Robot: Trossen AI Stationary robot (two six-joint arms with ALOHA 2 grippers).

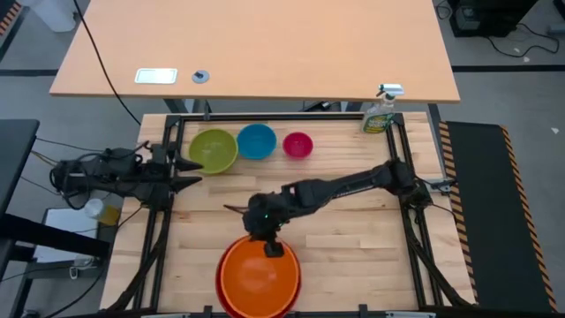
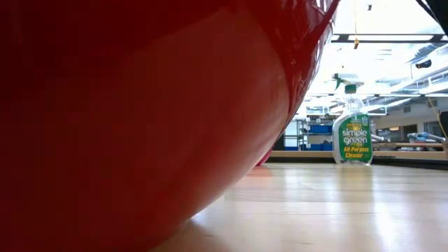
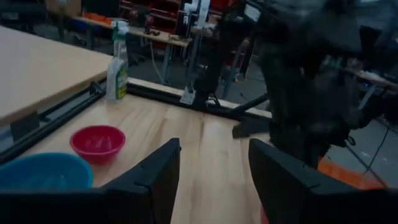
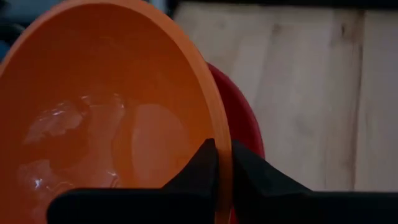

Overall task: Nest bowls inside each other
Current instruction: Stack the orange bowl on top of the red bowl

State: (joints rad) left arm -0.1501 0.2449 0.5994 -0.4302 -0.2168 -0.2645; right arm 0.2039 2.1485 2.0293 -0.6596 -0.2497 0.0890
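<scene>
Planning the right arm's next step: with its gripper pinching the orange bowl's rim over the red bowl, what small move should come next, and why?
Probably lower the orange bowl into the red bowl, then open the right gripper. Its fingers pinch the rim of the round orange plastic bowl, which is still held above the larger red plastic bowl. The lime green bowl remains to fetch.

My surface (image 1: 353, 238): pale wood-plank top inside black metal frame. Along its far edge I see row of three round plastic bowls: lime green bowl (image 1: 213, 150), blue bowl (image 1: 256, 140) just beside it, small magenta pink bowl (image 1: 297, 144) near blue one. Green spray bottle (image 1: 380, 112) with white trigger stands upright at far right corner. Large red bowl (image 1: 222, 283) sits at near edge, centre.
</scene>
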